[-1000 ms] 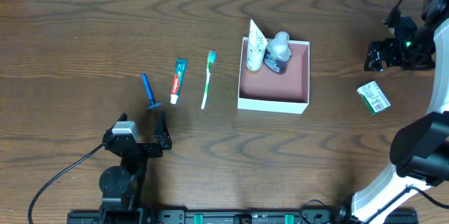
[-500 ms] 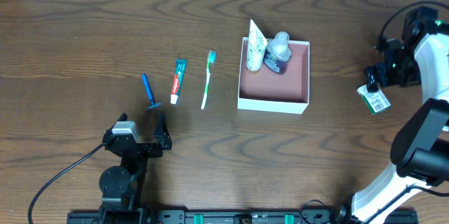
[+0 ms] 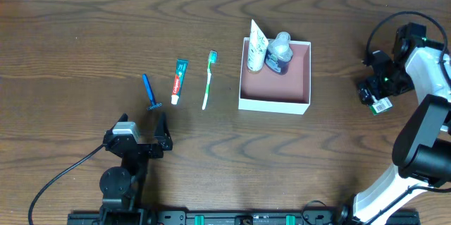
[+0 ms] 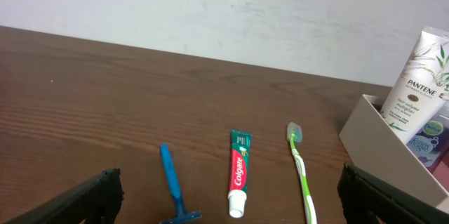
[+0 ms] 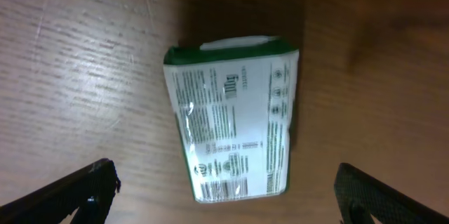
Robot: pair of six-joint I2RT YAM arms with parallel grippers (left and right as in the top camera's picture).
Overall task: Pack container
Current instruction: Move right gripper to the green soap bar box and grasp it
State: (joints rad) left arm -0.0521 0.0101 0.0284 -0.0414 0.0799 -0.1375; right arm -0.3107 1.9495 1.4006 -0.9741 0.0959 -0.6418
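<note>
Overhead: one container (image 3: 274, 105), tube (image 3: 256, 46) and bottle (image 3: 279, 53) inside; one razor (image 3: 149, 91), toothpaste (image 3: 179, 80), toothbrush (image 3: 208, 80); right hand (image 3: 374, 91) wide over one packet (image 5: 235, 122); left hand (image 3: 144, 123) wide.

The tube (image 3: 256, 45) and bottle (image 3: 279, 52) crowd the container's (image 3: 273, 105) far left corner; the rest of its pink floor lies bare, open from above. Left of it on the tabletop (image 3: 84, 13), toothbrush (image 3: 208, 79), toothpaste (image 3: 179, 81) and razor (image 3: 149, 92) lie in a row, bare wood between them. Near the right edge the green packet (image 5: 235, 122) lies flat, with a gap on each side inside the spread fingers of the right gripper (image 3: 375, 91)
</note>
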